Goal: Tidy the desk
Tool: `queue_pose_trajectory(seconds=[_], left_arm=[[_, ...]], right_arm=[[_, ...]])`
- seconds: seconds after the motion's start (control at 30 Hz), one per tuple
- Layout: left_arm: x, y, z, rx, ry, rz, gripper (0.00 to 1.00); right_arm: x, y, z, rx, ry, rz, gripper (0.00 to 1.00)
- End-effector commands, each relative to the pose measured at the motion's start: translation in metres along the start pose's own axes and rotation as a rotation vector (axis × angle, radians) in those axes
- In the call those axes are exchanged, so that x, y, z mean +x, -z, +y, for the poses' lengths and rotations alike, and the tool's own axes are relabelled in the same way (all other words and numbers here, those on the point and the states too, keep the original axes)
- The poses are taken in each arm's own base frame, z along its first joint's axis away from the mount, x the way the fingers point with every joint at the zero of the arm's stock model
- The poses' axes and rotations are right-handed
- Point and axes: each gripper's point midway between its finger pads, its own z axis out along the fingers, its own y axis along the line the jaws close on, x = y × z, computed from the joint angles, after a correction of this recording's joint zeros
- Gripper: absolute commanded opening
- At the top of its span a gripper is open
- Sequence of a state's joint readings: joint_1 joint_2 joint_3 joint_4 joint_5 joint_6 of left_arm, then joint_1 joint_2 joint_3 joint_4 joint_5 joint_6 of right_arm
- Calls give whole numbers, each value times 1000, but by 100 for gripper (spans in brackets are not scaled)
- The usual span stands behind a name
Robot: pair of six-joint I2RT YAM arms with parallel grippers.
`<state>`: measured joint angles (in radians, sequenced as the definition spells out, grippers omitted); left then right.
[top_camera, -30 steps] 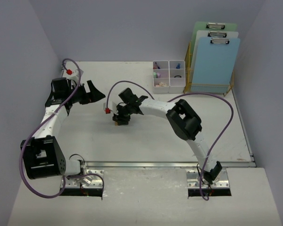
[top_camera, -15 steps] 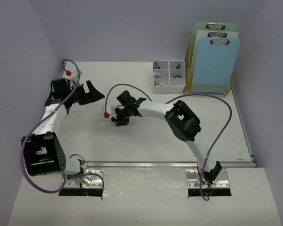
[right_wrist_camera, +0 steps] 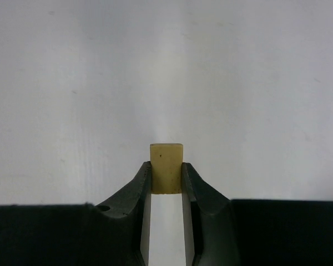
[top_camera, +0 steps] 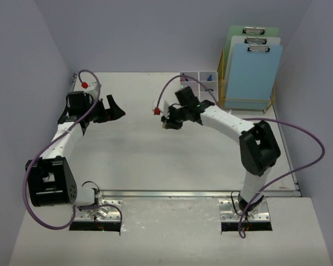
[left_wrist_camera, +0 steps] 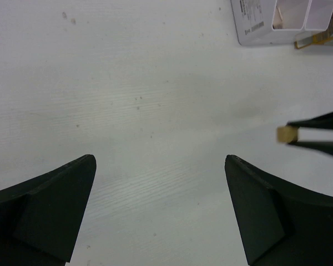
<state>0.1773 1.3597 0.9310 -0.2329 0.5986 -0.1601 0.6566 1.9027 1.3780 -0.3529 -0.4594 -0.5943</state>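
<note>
Tabletop (top_camera: 155, 160) fills the overhead view: white, matte, plain, with one metal rail (top_camera: 172, 193) along its near edge. At its far right stand one organizer box (top_camera: 211, 88) and one gold rack (top_camera: 222, 77) holding three clipboards (top_camera: 252, 75). From my left wrist, my left tool (left_wrist_camera: 160, 166) is spread wide above the tabletop. From my right wrist, my right tool (right_wrist_camera: 166, 173) pinches one tan block (right_wrist_camera: 166, 158).

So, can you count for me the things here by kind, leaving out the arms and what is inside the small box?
Clipboards: 3 (green, white, blue)
Gold wire rack: 1
White organizer box: 1
Small yellow block, held in the right gripper: 1
Total: 6
</note>
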Motion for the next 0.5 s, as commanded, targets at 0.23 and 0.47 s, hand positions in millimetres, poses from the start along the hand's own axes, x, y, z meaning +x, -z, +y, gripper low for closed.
queue_pose_trajectory(seconds=[0.23,0.47], left_arm=[[-20,-17,-31,-22,-158,-32,100],[-22,-18,-31,-27,-154,-34,100]], right_arm=[[94,150,-122,431,23,107,3],[130,169,-162,500,30,156,2]])
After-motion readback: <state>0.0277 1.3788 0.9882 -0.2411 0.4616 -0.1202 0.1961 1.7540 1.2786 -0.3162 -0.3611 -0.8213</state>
